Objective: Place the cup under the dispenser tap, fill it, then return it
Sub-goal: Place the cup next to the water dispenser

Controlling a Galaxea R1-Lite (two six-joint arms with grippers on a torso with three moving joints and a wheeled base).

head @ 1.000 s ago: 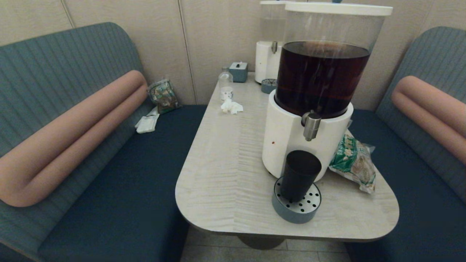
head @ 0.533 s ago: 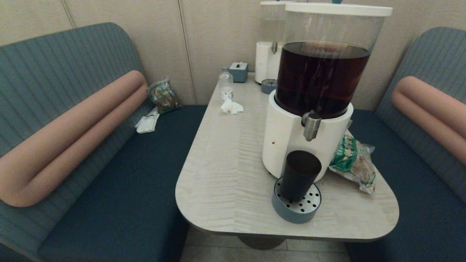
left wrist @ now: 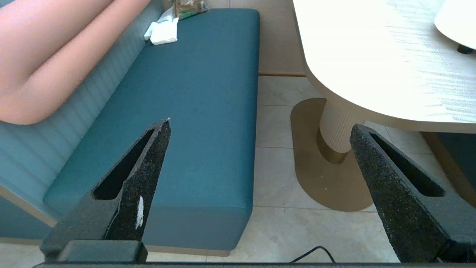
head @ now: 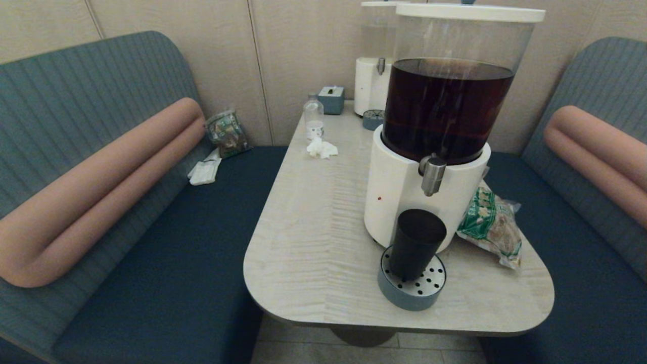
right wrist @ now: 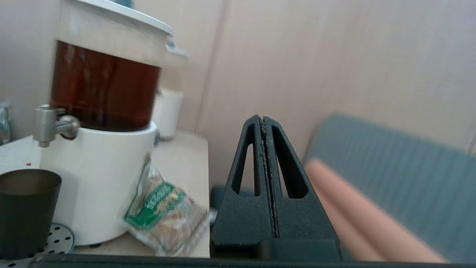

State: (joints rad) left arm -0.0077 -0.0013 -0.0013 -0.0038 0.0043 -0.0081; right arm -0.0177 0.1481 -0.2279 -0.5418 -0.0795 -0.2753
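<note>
The dark smoky cup (head: pixel 416 244) stands upright on the round perforated drip tray (head: pixel 412 283), directly below the brushed-steel tap (head: pixel 433 174) of the big dispenser (head: pixel 404 197) with brown drink. In the right wrist view the cup (right wrist: pixel 26 216) and the tap (right wrist: pixel 52 124) show off to the side. My right gripper (right wrist: pixel 263 119) is shut with nothing in it, beyond the table's right edge, apart from the cup. My left gripper (left wrist: pixel 260 126) is open over the floor beside the left bench, low and in front of the table. Neither arm shows in the head view.
A green snack bag (head: pixel 489 225) lies right of the dispenser base. Farther back stand a clear bottle (head: pixel 313 119), a crumpled tissue (head: pixel 321 148), a small blue box (head: pixel 331 99) and a second dispenser (head: pixel 371 86) with colourless liquid. Benches flank the table (head: pixel 313 242).
</note>
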